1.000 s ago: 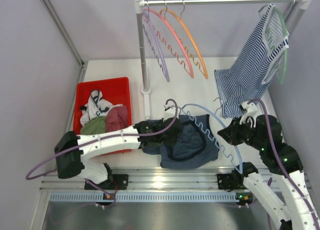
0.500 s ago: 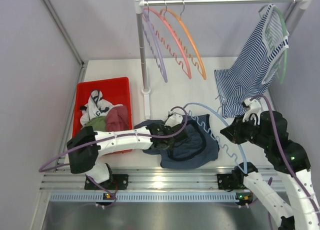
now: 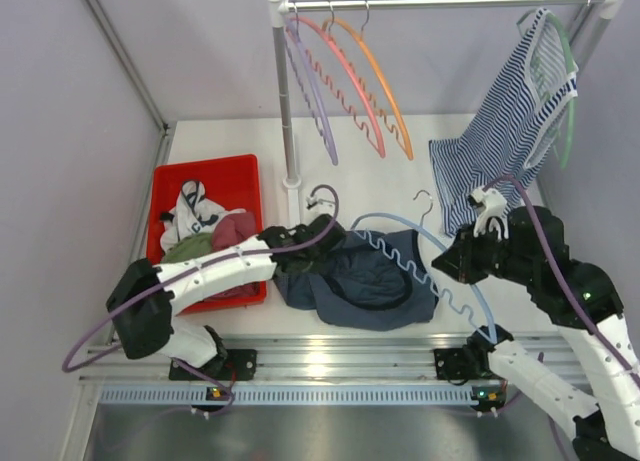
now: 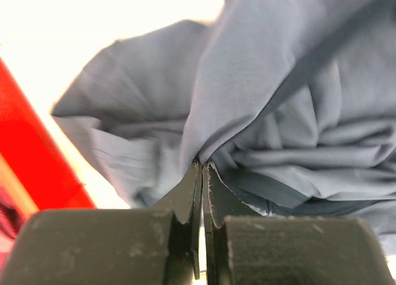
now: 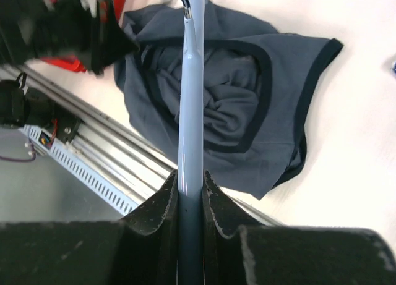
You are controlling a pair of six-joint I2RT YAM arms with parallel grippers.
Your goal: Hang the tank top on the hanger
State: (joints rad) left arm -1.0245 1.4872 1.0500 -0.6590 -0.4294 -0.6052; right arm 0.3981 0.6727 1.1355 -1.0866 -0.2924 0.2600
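Note:
The dark slate-blue tank top [image 3: 385, 281] lies bunched on the white table between the arms. My left gripper [image 3: 300, 261] is shut on a fold at its left edge; in the left wrist view the closed tips [image 4: 203, 165] pinch the cloth [image 4: 266, 81]. My right gripper [image 3: 452, 263] is shut on the light-blue hanger [image 3: 474, 299], which arches over the top's far right side with its hook pointing away. In the right wrist view the hanger bar [image 5: 189, 99] runs between the closed gripper [image 5: 190, 177], above the tank top [image 5: 247, 93].
A red bin [image 3: 250, 171] with clothes stands at the left, also seen in the left wrist view [image 4: 37, 149]. A rack post [image 3: 290, 171] carries purple, pink and orange hangers [image 3: 350, 76]. A striped top [image 3: 500, 141] hangs on a green hanger at the right. A metal rail [image 3: 330, 356] runs along the front.
My left gripper has moved to the left and shut on the tank top's left edge. My right gripper has lifted the hanger slightly.

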